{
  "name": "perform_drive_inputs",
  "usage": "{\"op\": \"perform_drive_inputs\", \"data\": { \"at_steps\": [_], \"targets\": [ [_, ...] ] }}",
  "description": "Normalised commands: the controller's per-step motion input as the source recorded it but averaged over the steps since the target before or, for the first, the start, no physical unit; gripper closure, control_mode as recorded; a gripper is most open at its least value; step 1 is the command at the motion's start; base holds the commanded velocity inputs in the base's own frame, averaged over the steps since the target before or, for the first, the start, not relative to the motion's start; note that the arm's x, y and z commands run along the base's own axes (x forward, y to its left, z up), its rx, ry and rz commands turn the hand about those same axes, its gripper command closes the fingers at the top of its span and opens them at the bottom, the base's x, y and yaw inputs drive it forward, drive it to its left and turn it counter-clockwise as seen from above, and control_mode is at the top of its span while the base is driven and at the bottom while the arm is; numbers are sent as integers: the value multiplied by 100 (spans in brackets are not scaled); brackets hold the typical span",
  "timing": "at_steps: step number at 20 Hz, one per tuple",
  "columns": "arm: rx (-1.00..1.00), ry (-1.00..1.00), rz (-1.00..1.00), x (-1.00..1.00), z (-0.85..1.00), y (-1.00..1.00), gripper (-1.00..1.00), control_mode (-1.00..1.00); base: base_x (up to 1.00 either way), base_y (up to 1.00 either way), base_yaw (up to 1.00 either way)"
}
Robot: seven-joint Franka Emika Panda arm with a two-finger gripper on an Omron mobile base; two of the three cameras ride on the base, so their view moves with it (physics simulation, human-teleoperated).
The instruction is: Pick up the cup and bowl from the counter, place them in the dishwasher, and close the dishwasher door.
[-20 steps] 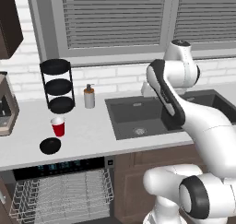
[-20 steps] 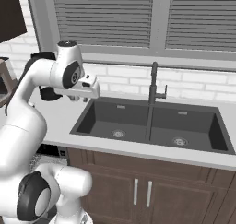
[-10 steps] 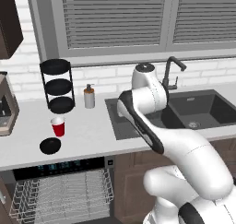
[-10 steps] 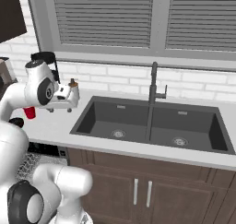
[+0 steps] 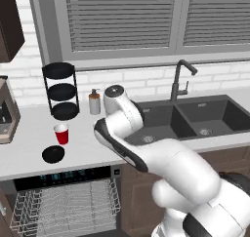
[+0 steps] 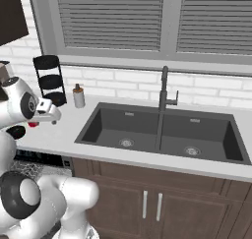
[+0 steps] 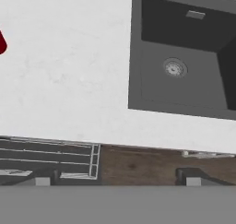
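Cup [image 5: 61,133]: stood upright on the tabletop [image 5: 29,133].
Bowl [image 5: 53,154]: lay just beside the cup.
Claw [image 7: 115,178]: empty, tips spread apart.

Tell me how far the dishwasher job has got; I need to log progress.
Nothing is loaded. The cup and bowl both sit on the counter, and the dishwasher is open with a bare rack. The hand view looks down on the counter beside the sink, holding nothing. Left: pick up both, load them, close the door.
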Motion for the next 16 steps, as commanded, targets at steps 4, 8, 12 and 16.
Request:
{"op": "perform_drive_inputs", "data": {
  "at_steps": [4,8,12,16],
  "targets": [
    [0,17,-11,94,0,100,-100,-100,0,0,0],
    [0,25,-11,57,-29,99,-100,-100,0,0,0],
    [0,19,-1,1,-14,55,-100,-100,0,0,0],
    [2,5,2,-14,-7,29,-100,-100,0,0,0]
  ]
}}
